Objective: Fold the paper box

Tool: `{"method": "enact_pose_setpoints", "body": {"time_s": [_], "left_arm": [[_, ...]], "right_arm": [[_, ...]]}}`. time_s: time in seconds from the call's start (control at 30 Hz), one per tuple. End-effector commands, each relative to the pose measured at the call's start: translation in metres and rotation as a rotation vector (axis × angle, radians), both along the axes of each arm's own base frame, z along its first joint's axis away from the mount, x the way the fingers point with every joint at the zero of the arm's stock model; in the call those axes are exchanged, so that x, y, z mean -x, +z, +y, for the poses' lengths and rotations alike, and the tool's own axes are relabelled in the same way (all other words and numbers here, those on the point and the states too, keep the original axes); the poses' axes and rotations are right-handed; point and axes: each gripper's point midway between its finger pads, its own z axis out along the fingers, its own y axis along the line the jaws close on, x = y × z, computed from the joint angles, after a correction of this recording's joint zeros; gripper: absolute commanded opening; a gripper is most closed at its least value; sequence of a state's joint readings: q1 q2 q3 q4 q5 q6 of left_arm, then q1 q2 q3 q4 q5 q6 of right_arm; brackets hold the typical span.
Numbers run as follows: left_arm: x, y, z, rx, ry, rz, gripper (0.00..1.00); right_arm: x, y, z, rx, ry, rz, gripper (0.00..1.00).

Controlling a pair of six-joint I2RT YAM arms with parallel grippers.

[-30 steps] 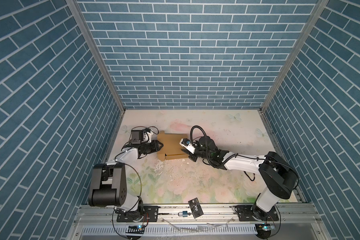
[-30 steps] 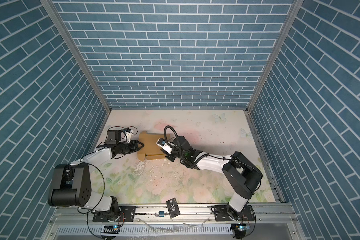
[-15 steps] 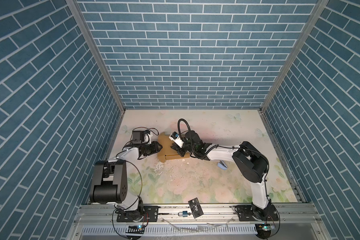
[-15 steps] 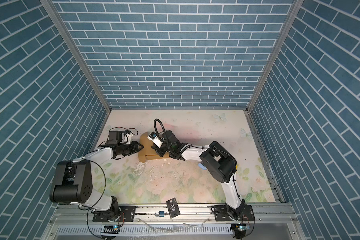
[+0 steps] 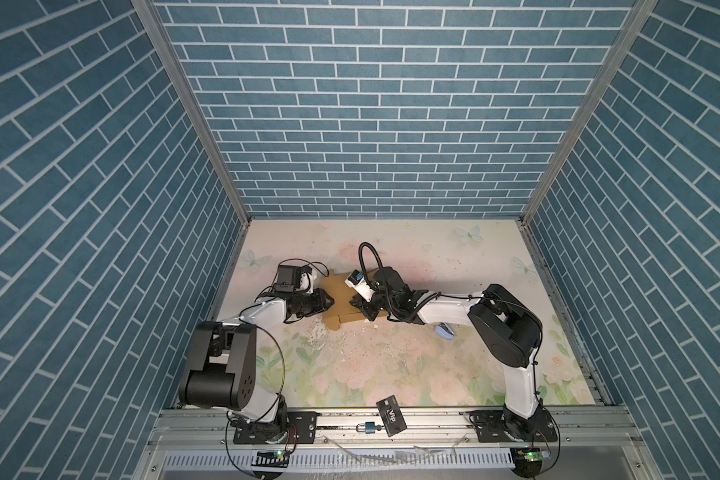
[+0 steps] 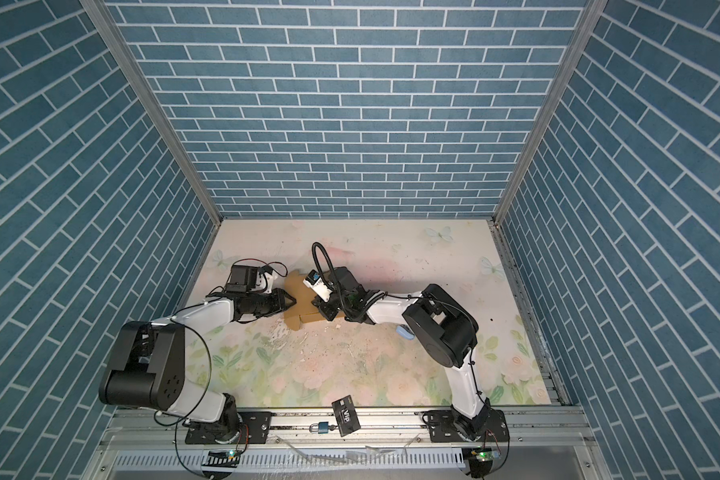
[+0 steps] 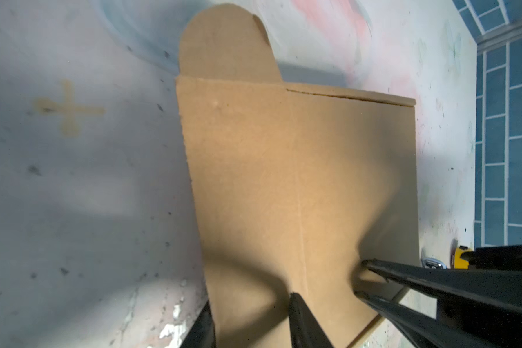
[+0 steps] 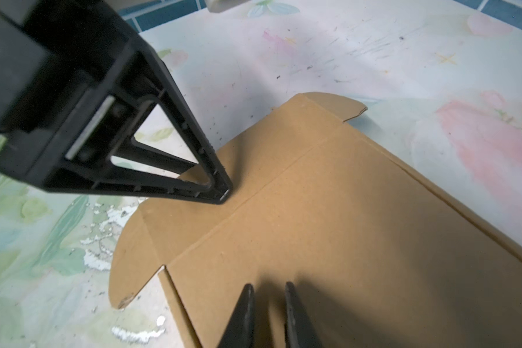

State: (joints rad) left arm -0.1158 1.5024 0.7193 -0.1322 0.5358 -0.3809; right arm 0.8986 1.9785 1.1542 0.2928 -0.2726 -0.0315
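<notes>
Tan-brown corrugated cardboard paper box (image 5: pixel 338 291) lies mostly flat on your floral counter (image 5: pixel 391 365), between the 2 arms. Your left end effector (image 7: pixel 250 298) stands half open, the right end effector (image 8: pixel 268 284) barely parted, both seemingly gripping nothing. 2 rounded tabs (image 8: pixel 344 104) stay untucked; most folding remains.

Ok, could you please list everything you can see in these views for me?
tan corrugated cardboard box: one, tan-brown, mid-table between the grippers
black "VIP" card: one, black, table's near edge
small padlock: one, blue, front rail beside the card
small pale-blue object: one, under the right arm, identity unclear
floral table mat: one, pastel, whole tabletop
brick-pattern walls: three, blue, around the table
left gripper: one, black, open, at the box's edge
right gripper: one, black, over the box, grip unclear
</notes>
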Motion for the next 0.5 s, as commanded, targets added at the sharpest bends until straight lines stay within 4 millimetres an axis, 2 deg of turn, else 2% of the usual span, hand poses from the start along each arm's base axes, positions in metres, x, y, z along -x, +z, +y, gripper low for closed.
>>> {"method": "enact_pose_setpoints", "body": {"time_s": [0.0, 0.07, 0.13, 0.3, 0.33, 0.4, 0.47], "left_arm": [[0.022, -0.011, -0.015, 0.012, -0.025, 0.049, 0.40], [0.027, -0.009, -0.025, 0.031, -0.042, 0.055, 0.40], [0.027, -0.002, -0.028, 0.038, -0.054, 0.040, 0.42], [0.016, 0.022, -0.019, -0.050, -0.124, -0.110, 0.48], [0.006, 0.038, -0.015, -0.071, -0.140, -0.155, 0.49], [-0.004, 0.056, -0.010, -0.108, -0.168, -0.196, 0.49], [-0.013, 0.073, -0.016, -0.120, -0.229, -0.251, 0.48]], "right_arm": [[0.001, -0.019, -0.038, 0.092, -0.064, 0.065, 0.20], [-0.002, -0.019, -0.055, 0.119, -0.083, 0.072, 0.20], [-0.004, -0.009, -0.069, 0.126, -0.090, 0.059, 0.20], [-0.010, 0.014, -0.102, 0.123, -0.146, 0.036, 0.20], [-0.007, 0.019, -0.105, 0.126, -0.152, 0.034, 0.20], [-0.001, 0.029, -0.112, 0.109, -0.167, 0.043, 0.21], [0.006, 0.034, -0.119, 0.075, -0.201, 0.054, 0.21]]}}
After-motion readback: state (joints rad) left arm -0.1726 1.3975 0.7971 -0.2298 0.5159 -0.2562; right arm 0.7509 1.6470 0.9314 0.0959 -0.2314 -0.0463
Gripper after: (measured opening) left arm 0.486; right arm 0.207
